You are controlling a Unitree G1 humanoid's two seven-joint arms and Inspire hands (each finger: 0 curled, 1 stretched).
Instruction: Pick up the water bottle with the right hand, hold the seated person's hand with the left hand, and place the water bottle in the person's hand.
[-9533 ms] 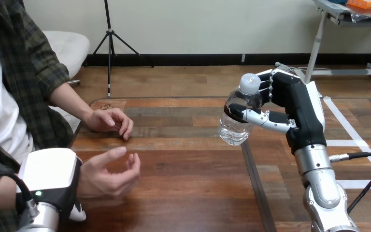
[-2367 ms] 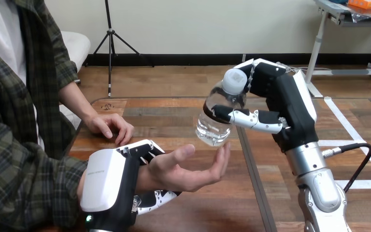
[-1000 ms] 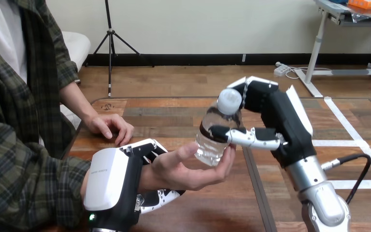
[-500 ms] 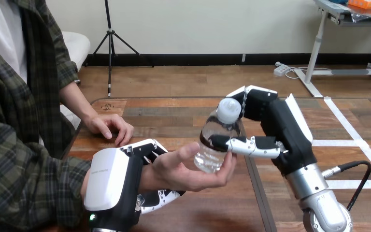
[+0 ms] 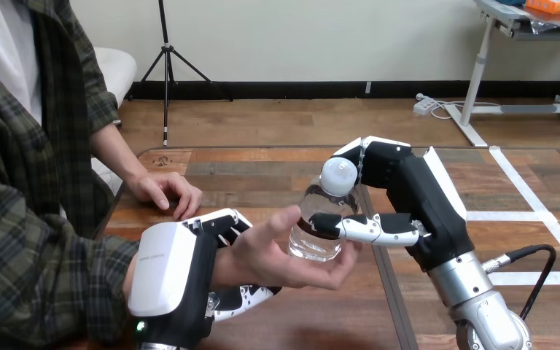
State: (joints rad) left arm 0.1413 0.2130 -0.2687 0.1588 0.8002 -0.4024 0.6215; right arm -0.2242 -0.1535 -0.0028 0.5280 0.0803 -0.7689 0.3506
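The person's wrist is lost under the left hand (image 5: 168, 281), whose white shell also covers its own palm. Long stretches of its fingers (image 5: 222, 221) show above and below. The base of the water bottle (image 5: 319, 230) sinks out of sight in the person's hand (image 5: 281, 255), and its cap screens only a small part of the fingers of the right hand (image 5: 419, 211). The right arm (image 5: 481, 310) runs off the bottom edge.
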